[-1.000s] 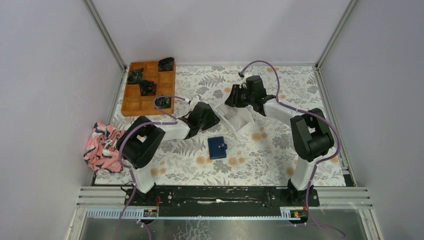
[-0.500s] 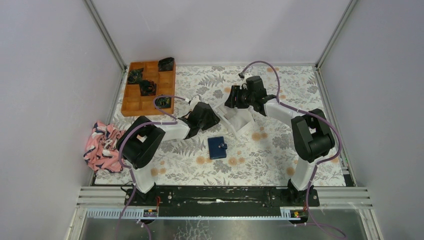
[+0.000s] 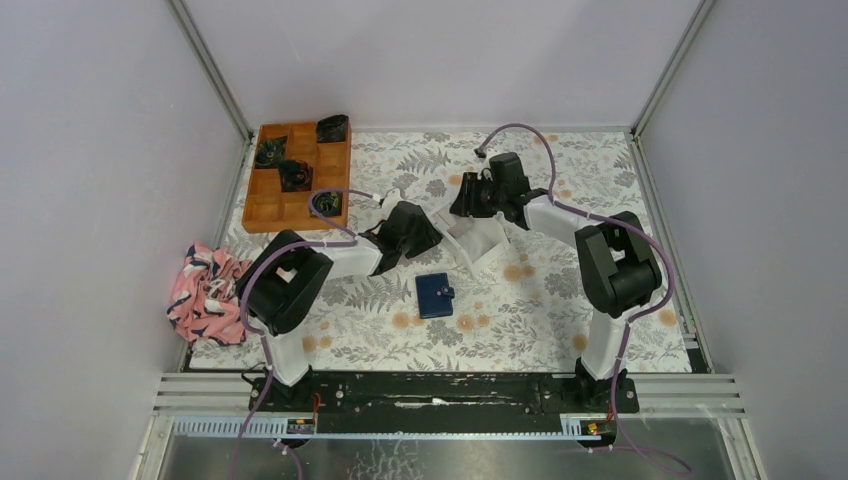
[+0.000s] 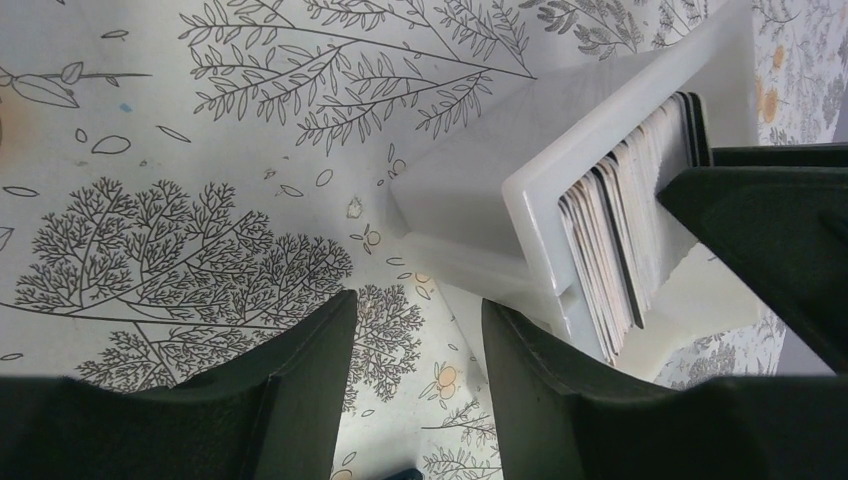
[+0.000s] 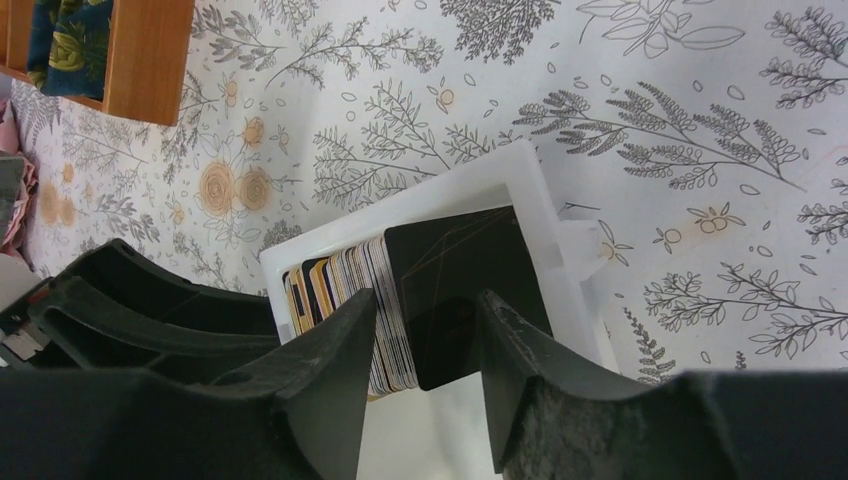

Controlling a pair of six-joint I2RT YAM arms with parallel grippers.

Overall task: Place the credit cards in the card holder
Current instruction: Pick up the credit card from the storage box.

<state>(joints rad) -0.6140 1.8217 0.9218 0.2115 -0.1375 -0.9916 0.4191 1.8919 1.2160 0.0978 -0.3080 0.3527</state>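
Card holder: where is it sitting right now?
In the top view the card holder lies closed near the middle of the floral tablecloth, just toward the near edge and slightly left of the white card box.

From above, the left gripper (image 3: 432,238) and right gripper (image 3: 466,212) cover part of the white box (image 3: 485,246), the credit cards (image 4: 610,250) in it and the dark things (image 3: 332,128) in the orange tray (image 3: 268,208) are too small to tell, and the left wrist view's bottom edge cuts off all but 1 blue bit of the card holder (image 4: 404,473)
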